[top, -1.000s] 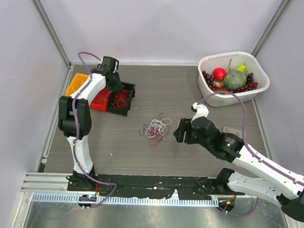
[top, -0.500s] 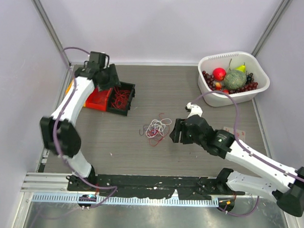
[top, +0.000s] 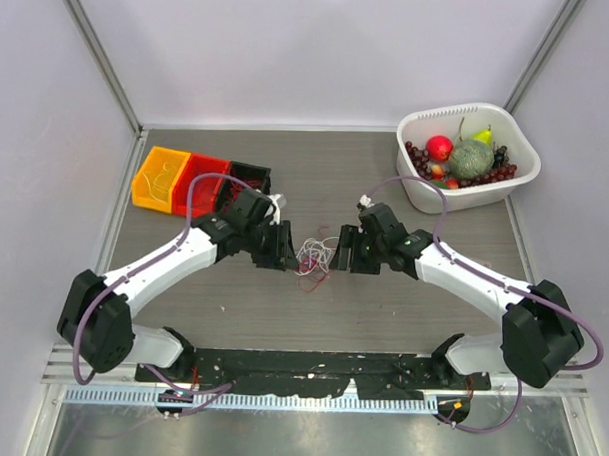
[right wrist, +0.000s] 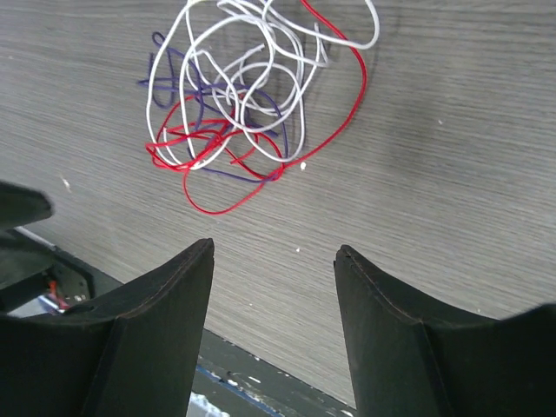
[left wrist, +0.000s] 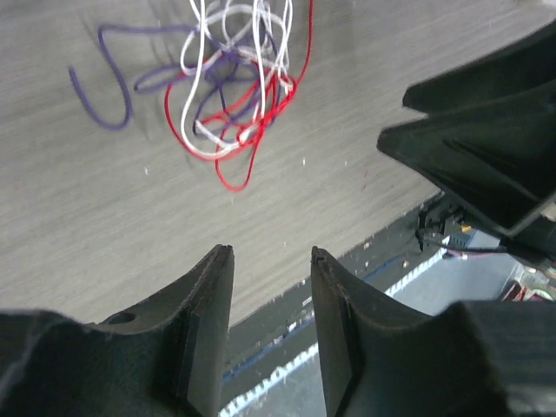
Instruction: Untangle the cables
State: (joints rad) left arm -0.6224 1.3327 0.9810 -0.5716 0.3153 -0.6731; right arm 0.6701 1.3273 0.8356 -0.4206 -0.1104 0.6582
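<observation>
cables (right wrist: 248, 113): white, red, purple | table (top: 382, 311): grey wood-grain | bins (top: 209, 165): orange, red, black | basket (top: 466, 201): white

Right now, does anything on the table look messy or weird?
Only the cables: thin red, white and purple strands lie in one knotted heap in the middle of the table, between the left end effector and the right end effector. Nothing looks spilled or broken.
</observation>
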